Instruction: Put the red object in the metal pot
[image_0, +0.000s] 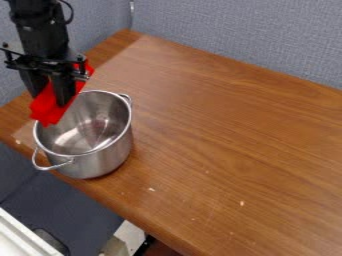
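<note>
A black robot gripper clenches a red object over the far-left rim of a shiny metal pot in the camera view. The pot stands at the left edge of a brown wooden table, backed by a speckled gray partition, with dark fabric below.

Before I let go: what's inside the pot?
Bare metal shows inside the pot. The red object, in the gripper, overlaps its far-left rim, hiding what lies behind.
</note>
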